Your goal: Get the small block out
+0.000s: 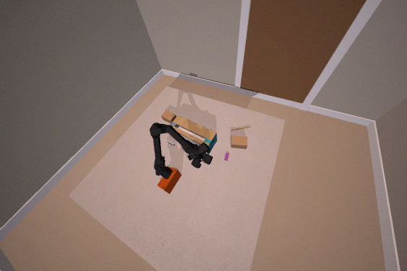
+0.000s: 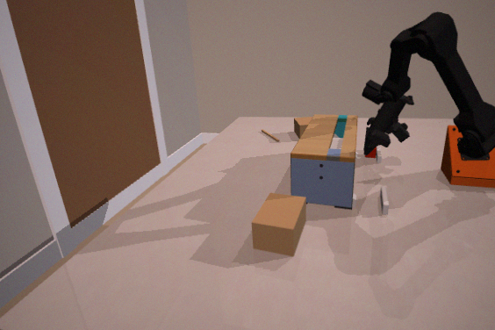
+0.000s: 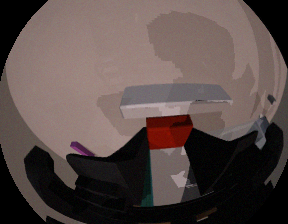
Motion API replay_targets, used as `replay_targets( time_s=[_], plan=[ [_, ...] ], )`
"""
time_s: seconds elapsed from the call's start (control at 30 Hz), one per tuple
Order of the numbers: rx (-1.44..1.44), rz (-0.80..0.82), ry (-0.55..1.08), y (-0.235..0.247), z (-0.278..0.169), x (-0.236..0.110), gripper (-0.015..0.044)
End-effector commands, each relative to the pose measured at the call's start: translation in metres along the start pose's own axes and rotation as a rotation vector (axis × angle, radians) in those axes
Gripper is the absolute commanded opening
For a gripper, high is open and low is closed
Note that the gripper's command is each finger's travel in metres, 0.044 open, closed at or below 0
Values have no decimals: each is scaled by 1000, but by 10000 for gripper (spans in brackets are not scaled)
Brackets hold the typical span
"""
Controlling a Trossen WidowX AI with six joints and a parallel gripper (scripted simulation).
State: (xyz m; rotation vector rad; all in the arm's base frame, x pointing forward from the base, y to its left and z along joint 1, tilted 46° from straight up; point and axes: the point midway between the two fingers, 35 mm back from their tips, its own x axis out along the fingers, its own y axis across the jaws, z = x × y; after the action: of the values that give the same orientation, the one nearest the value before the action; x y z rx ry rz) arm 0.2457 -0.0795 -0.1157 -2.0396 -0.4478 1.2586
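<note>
The small red block point(image 2: 371, 154) point(image 3: 169, 131) lies on the table just outside the box's far end, against a low white ledge point(image 3: 175, 100). My gripper point(image 2: 372, 148) point(image 3: 163, 129) point(image 1: 199, 159) is down over it, with the fingers closed on either side of the block. The box point(image 2: 322, 179) point(image 1: 195, 130) has a wooden top with a teal and white strip and a blue-grey end wall. In the top view the arm hides the block.
A brown cube point(image 2: 279, 222) point(image 1: 239, 141) stands near the box. A second brown block point(image 2: 302, 125) point(image 1: 167, 115), a thin stick point(image 2: 270, 135) point(image 1: 240, 127), a white bar point(image 2: 384, 200) and a purple piece point(image 1: 226, 156) point(image 3: 78, 147) lie around. The orange arm base point(image 2: 465, 161) point(image 1: 169, 180) is close by.
</note>
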Motion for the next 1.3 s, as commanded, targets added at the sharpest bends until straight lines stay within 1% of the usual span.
replay_targets(
  time_s=[0.0,0.07,0.1,0.43,0.7,1.2,1.27],
  plan=[
    [9,-4,0,-1,1,1,55],
    [8,-3,0,0,0,-2,3],
    [8,-2,0,0,-2,-6,0],
    [0,3,-1,1,-24,-54,0],
    [14,11,1,1,-27,-61,0],
    [379,188,72,-2,-48,-148,0],
    [412,202,80,-4,-49,-155,0]
  ],
)
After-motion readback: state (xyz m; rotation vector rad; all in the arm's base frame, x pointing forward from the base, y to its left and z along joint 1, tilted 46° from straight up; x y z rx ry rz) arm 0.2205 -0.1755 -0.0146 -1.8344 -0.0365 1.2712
